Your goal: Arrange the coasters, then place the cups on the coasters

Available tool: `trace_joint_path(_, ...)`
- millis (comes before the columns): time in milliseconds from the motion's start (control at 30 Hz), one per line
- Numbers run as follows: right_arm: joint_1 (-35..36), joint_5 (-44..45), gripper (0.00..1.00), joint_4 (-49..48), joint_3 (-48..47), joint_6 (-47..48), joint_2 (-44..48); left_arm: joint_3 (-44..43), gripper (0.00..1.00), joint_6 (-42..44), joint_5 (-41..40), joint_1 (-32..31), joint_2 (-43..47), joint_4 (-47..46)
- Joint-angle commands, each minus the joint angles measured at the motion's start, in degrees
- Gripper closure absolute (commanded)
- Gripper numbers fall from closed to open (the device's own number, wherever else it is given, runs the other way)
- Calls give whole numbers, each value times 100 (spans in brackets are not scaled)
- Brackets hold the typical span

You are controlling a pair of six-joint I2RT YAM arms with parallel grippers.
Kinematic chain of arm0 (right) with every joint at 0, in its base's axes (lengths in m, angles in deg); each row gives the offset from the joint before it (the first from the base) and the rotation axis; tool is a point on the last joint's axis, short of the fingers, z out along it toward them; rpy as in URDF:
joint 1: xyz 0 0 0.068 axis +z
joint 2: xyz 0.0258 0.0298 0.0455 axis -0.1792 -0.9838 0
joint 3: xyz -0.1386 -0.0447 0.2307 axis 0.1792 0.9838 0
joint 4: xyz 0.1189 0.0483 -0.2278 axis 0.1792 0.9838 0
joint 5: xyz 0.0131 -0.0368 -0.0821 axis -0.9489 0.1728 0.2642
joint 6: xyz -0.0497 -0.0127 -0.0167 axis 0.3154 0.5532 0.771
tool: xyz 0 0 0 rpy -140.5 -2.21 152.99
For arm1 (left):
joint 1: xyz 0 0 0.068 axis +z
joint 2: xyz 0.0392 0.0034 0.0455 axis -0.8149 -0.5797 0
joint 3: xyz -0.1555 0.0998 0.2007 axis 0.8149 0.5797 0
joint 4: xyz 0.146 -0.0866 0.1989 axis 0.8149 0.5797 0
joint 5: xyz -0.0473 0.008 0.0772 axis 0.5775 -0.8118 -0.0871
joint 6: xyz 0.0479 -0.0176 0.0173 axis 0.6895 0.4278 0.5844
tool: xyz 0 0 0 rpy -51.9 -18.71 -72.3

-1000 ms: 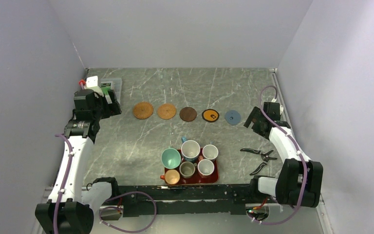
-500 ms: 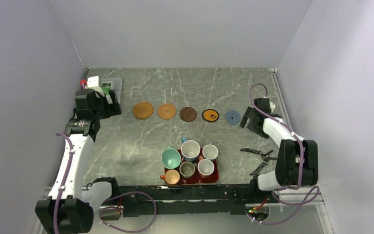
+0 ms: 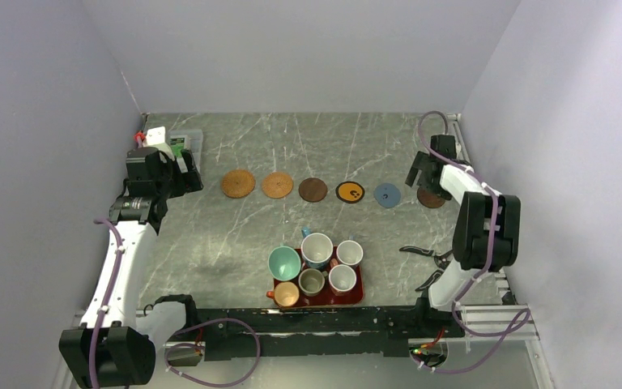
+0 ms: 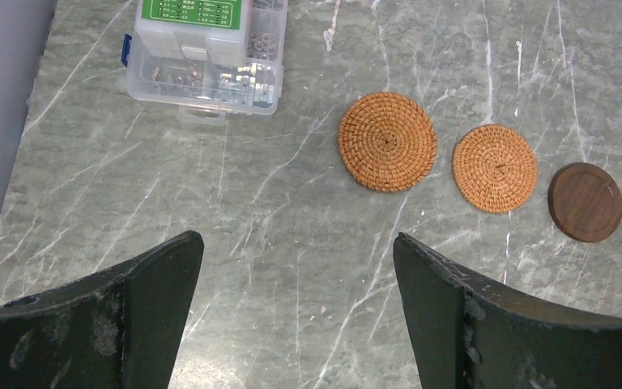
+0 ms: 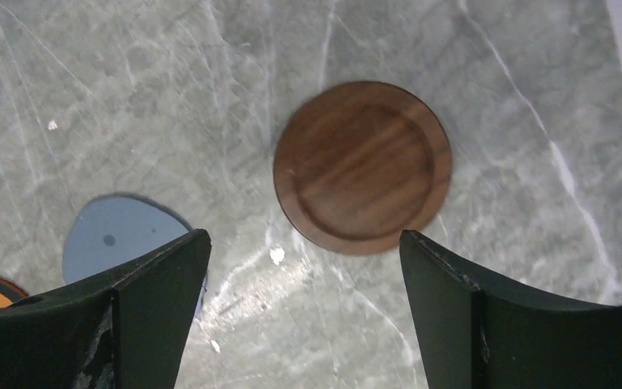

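The coasters are lying flat in a single row running left to right across the far half of the bench. From the left: two woven orange-tan coasters, a dark brown coaster, an orange coaster with a black rim, a blue-grey coaster and a second dark brown coaster at the right end. Being round, they have no long axis of their own. The cups are all standing upright, mouths up, crowded together in the red tray near the front edge, well apart from the row. These are the larger white cup, its blue handle pointing to the far side, the teal cup, two white cups, the grey-olive cup and the orange cup, its handle pointing left. The right end effector is hanging over the second dark brown coaster with its jaws spread wide, gripping nothing. The left end effector is hovering over bare bench left of the row, jaws equally wide and empty. Beyond it, a clear plastic box with a green label is holding small metal parts. Black hand shears are lying on the bench right of the tray.
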Motion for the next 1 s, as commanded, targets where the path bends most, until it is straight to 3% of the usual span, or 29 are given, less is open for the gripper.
trace_joint_path(0, -33, -433, 11, 29, -487, 252, -353, -118, 6, -34, -59, 29, 14, -57)
trace_joint_path(167, -31, -755, 24, 75, -641, 298, -722, -118, 6, -38, -55, 29, -1, -57)
trace_joint_path(367, -31, -1050, 29, 135, -732, 407, -981, -135, 6, -40, -37, 33, -34, -52)
trace_joint_path(967, -18, -1849, 34, 387, -453, 373, -855, -129, 6, -67, 41, 29, -46, -63)
